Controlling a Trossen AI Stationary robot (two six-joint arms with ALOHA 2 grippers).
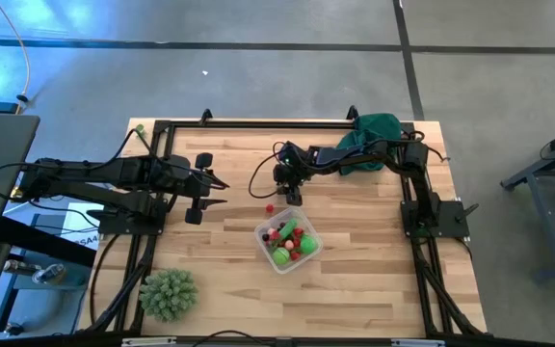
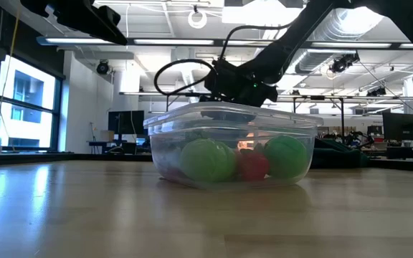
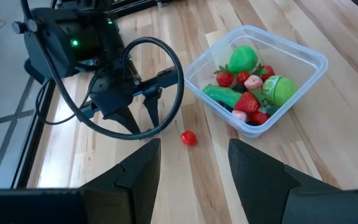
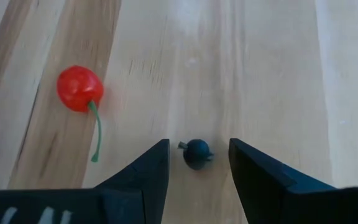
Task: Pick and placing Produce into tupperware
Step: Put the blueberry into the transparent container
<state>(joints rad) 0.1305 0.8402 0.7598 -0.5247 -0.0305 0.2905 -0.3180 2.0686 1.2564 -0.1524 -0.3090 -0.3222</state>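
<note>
Produce (perhaps a blueberry (image 4: 197, 154)) lies between the open, empty right hand (image 4: 197, 165) fingers.

Bright, even light across the table (image 1: 355, 289) from above, only faint soft shadows under the arms. At table height the ceiling strip lights (image 2: 192, 41) glare white, and the window (image 2: 31, 100) at the side throws a pale sheen along the near table surface, which runs blurry toward the camera. The tupperware (image 2: 229, 143) glints on its rim, contents hazy through the plastic. Close under the right wrist camera, the cherry (image 4: 79, 88) is sharp, with a small highlight, wood grain washed pale.
</note>
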